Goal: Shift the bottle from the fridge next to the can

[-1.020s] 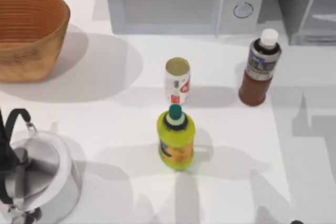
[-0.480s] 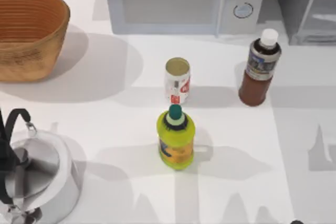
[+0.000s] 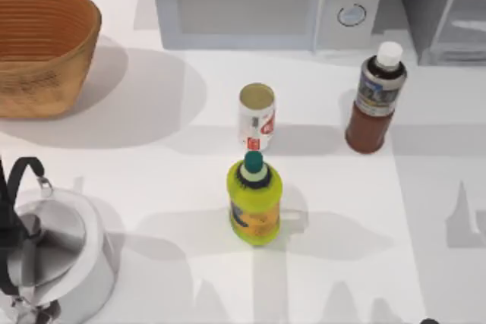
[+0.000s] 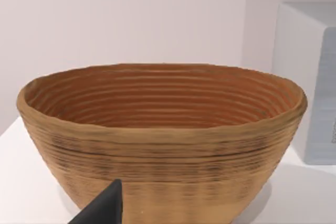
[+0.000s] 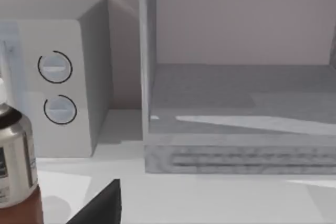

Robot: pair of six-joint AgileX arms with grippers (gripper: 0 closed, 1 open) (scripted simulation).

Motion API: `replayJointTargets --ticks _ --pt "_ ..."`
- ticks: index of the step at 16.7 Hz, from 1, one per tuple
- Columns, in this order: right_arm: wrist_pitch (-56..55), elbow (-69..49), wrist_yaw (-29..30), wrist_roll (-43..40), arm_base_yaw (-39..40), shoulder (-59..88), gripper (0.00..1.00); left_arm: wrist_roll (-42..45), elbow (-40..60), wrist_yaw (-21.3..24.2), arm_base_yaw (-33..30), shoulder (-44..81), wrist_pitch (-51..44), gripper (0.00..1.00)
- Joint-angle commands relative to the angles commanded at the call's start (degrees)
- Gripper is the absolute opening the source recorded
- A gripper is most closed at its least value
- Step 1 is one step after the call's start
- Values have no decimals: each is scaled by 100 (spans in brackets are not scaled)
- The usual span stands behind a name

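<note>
Top view is showing me the bottle [image 3: 377, 98] standing upright on the table [image 3: 152, 180], out of the fridge [image 3: 444, 5] and just in front of the microwave [image 3: 266, 1]. It is sitting to the right of the can [image 3: 257, 117], apart from it, with a yellow-green bottle [image 3: 254, 199] crowding the can's near side, so I judge the placement done. A basket [image 3: 42, 47] and a kettle [image 3: 53, 252] are occupying the left. Left wrist view is facing that basket [image 4: 163, 140]; one dark fingertip [image 4: 102, 208] is showing, and I cannot tell that jaw's opening. Right wrist view is looking into the fridge [image 5: 236, 114] with its shelf bare, the bottle [image 5: 16, 171] at the frame's edge; again one fingertip [image 5: 102, 205], opening unclear.
</note>
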State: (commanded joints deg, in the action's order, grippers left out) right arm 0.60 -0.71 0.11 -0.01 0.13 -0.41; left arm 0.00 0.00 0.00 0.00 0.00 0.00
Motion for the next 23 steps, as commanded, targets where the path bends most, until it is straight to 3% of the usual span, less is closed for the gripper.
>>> replayJointTargets --ticks 5,17,23 --pt "1230 -690 -6 -2 -1 -830 100 0 0 0 0 0 0 100" --pt "7130 -3152 -16 -28 -20 -3848 100 0 0 0 0 0 0 100" --pt "8347 -3743 -10 -65 -34 -4560 100 0 0 0 0 0 0 100"
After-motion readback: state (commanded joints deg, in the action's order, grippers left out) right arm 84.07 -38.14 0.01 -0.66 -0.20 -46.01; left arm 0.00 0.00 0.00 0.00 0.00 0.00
